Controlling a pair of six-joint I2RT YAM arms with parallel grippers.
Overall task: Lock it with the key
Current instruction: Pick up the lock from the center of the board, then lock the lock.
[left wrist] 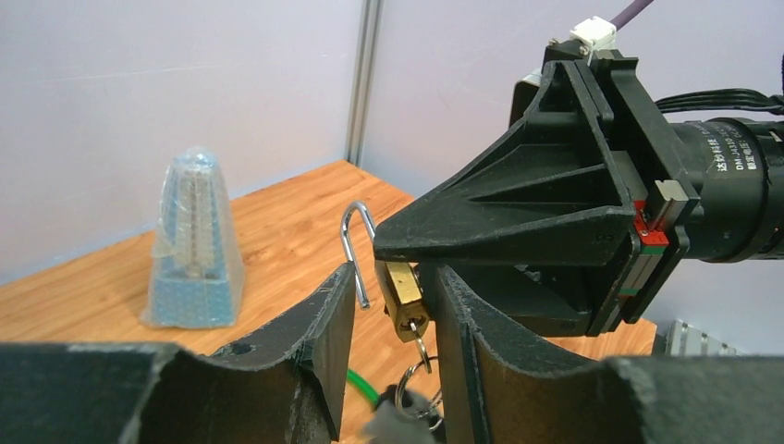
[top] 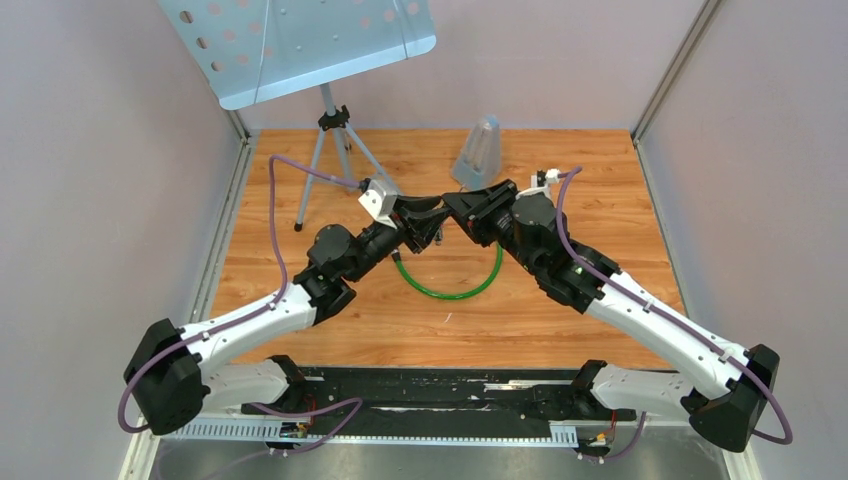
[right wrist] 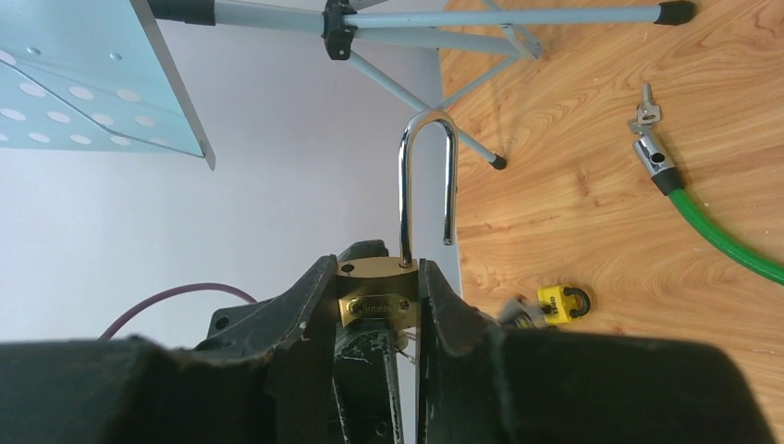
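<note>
My right gripper is shut on a brass padlock and holds it in the air above the table. The steel shackle is open, with one leg free of the body. In the left wrist view the padlock hangs from the right gripper, with a key in its keyhole and a key ring dangling below. My left gripper is open, with its fingers either side of the padlock and key. In the top view both grippers, left and right, meet at mid-table.
A green cable lies on the wooden table under the grippers, with keys at its end. A small yellow padlock lies on the wood. A plastic-wrapped metronome stands at the back. A music stand on a tripod is at back left.
</note>
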